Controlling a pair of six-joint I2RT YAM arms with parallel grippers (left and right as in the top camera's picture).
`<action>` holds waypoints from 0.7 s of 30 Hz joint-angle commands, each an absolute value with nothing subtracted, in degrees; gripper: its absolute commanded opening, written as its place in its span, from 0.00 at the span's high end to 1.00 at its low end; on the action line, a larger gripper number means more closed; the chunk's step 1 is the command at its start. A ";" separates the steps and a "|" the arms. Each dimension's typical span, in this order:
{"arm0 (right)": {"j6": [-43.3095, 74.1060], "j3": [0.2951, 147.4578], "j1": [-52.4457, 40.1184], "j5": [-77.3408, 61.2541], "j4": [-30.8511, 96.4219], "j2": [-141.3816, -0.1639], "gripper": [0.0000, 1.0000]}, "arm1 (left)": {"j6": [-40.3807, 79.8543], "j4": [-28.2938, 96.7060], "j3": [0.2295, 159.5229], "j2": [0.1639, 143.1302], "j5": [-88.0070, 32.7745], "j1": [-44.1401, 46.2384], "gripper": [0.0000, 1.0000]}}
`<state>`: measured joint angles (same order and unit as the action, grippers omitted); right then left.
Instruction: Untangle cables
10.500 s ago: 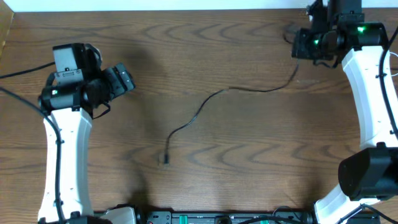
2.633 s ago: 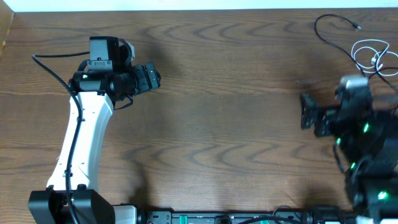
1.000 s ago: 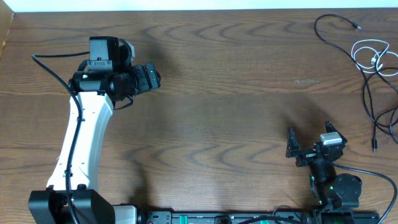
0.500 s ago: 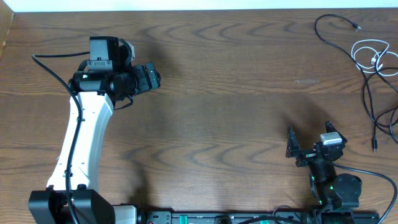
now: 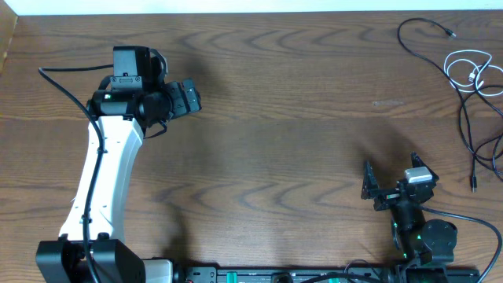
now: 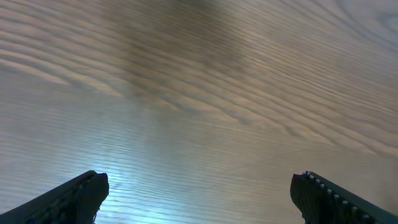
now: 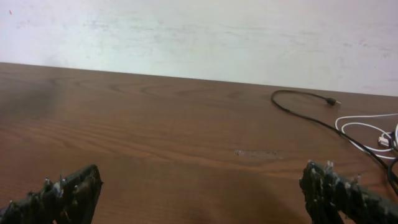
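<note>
Overhead shows cables (image 5: 471, 75) on wood-grain table (image 5: 275, 118) by wall (image 5: 236, 6).

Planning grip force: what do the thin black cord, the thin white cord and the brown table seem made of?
The thin black cord looks like matte rubber or plastic sheathing; it bends loosely. The thin white cord: likely plastic, slightly glossy, looped. The brown table: wood or laminate, showing grain and sheen.

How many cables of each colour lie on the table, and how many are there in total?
black cable: 1
white cable: 1
Total: 2
</note>
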<state>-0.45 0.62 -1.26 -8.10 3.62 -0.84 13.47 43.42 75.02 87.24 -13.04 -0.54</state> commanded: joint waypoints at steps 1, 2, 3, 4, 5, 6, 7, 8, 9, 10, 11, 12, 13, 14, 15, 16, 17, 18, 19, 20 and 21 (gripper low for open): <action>0.36 0.32 -1.50 -8.05 3.60 -0.32 0.01 | 13.15 43.64 75.24 86.32 -8.03 -0.56 0.01; 0.36 0.32 -1.50 -8.08 3.60 -0.32 0.01 | 13.13 43.66 75.24 85.67 -8.05 -0.56 0.00; 0.36 0.32 -1.50 -8.08 3.60 -0.32 0.01 | 13.13 43.66 75.22 84.79 -8.05 -0.56 0.01; 0.36 0.32 -1.50 -8.05 3.60 -0.32 0.01 | 13.13 43.72 75.22 84.07 -8.03 -0.56 0.01; 0.36 0.32 -1.50 -8.05 3.62 -0.32 0.01 | 13.13 44.07 75.22 82.98 -8.03 -0.56 0.01; 0.36 0.32 -1.50 -8.08 3.60 -0.32 0.01 | 12.88 44.07 75.20 81.93 -7.18 -0.56 0.01; 0.36 0.32 -1.50 -8.08 3.60 -0.32 0.01 | 12.88 44.05 75.16 80.77 -6.11 -0.56 0.01; 0.36 0.32 -1.50 -8.08 3.60 -0.32 0.01 | 12.88 44.03 74.94 79.55 -5.41 -0.56 0.01; 0.36 0.32 -1.50 -8.08 3.60 -0.32 0.01 | 12.58 43.88 74.39 77.95 -5.06 -0.56 0.01; 0.36 0.32 -1.50 -8.08 3.62 -0.32 0.01 | 11.94 43.22 73.63 76.44 -5.06 -0.56 0.01; 0.36 0.32 -1.50 -8.08 3.60 -0.32 0.01 | 11.11 41.71 72.40 74.59 -5.08 -0.56 0.01; 0.36 0.32 -1.50 -8.08 3.62 -0.32 0.01 | 10.48 40.27 71.22 72.93 -5.08 -0.56 0.01; 0.36 0.32 -1.50 -8.08 3.62 -0.32 0.01 | 10.04 38.81 69.84 71.18 -5.08 -0.56 0.01; 0.36 0.32 -1.50 -8.08 3.60 -0.32 0.01 | 10.04 37.08 68.18 69.36 -5.06 -0.56 0.01; 0.36 0.32 -1.50 -8.08 3.62 -0.34 0.01 | 10.04 35.24 66.35 67.46 -5.06 -0.56 0.01; 0.36 0.32 -1.50 -8.08 3.62 -0.34 0.01 | 10.04 32.95 64.20 65.39 -5.06 -0.56 0.01; 0.36 0.32 -1.50 -8.08 3.60 -0.34 0.01 | 10.04 30.39 61.82 63.16 -5.06 -0.56 0.01; 0.36 0.32 -1.50 -8.08 3.60 -0.34 0.01 | 10.07 27.27 58.85 60.53 -5.08 -0.56 0.01; 0.36 0.32 -1.50 -8.08 3.62 -0.34 0.01 | 10.07 24.62 56.16 58.24 -5.08 -0.56 0.01; 0.36 0.32 -1.50 -8.08 3.60 -0.34 0.01 | 10.07 21.89 53.32 55.90 -5.08 -0.56 0.01; 0.36 0.32 -1.50 -8.08 3.62 -0.34 0.01 | 10.04 19.11 50.39 53.52 -5.06 -0.56 0.01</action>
